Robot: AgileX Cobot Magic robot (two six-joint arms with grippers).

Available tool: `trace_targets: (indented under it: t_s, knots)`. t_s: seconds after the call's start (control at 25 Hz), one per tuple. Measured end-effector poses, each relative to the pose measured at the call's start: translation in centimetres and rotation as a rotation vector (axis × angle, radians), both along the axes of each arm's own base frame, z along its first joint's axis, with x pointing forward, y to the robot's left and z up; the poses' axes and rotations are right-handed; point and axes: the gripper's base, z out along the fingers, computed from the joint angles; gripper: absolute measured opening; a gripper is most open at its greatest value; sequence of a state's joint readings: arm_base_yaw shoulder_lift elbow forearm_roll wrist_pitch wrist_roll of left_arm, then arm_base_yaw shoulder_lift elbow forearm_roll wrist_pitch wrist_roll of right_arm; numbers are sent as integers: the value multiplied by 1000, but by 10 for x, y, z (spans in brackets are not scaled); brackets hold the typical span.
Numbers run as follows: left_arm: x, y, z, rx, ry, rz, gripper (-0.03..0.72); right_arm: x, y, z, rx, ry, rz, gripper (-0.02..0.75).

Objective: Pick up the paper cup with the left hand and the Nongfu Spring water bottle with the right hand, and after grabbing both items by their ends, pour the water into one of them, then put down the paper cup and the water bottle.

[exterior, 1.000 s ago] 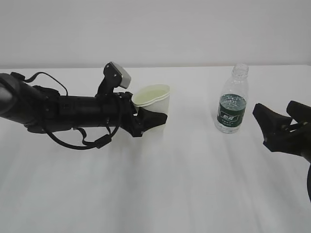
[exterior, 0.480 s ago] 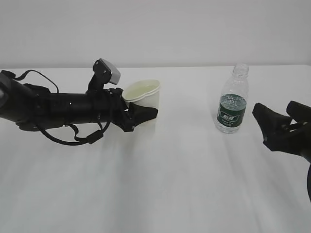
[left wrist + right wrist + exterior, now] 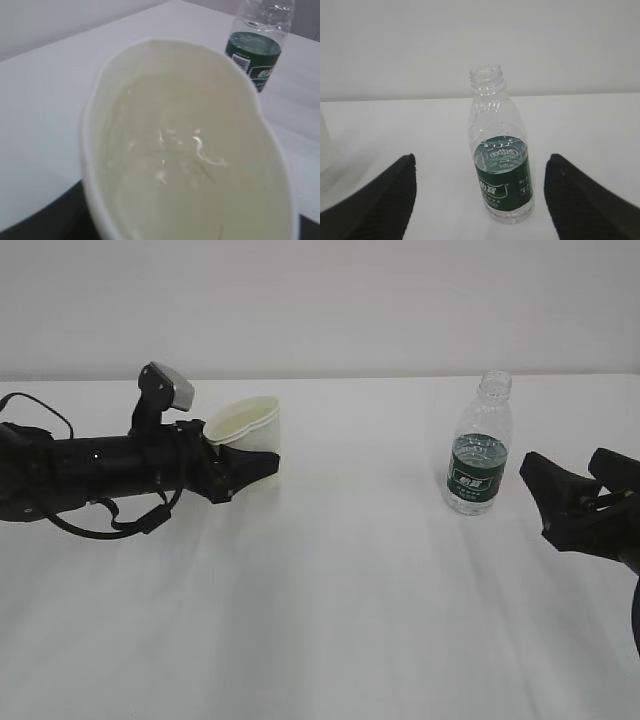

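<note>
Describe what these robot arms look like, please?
Both are black. The left hand sits on a long tubular arm with thin looping black cables and a grey square block on a stalk near the wrist. The right hand shows wedge-shaped black fingers with a finely ridged surface.

The cup (image 3: 247,432) is held in the left gripper, far left of the bottle (image 3: 477,460).

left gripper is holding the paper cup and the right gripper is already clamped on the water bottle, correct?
Not quite. The right gripper is open and apart from the water bottle, as the right wrist view shows. The left gripper does hold the paper cup.
</note>
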State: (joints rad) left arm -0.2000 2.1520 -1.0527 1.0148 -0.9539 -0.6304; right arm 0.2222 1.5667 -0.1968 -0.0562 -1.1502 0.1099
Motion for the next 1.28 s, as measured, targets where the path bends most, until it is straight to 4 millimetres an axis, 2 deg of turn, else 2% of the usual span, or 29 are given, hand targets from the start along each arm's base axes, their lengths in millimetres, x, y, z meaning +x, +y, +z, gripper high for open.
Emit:
trace_targets:
  t_s: [0.36,1.28]
  knots:
    - [2,41,-6,-39,7,128,429,0,0,0,1,0,0,595]
    - [-14,68,-21,-36,-77,405,421,0,0,0,2,1,0,594]
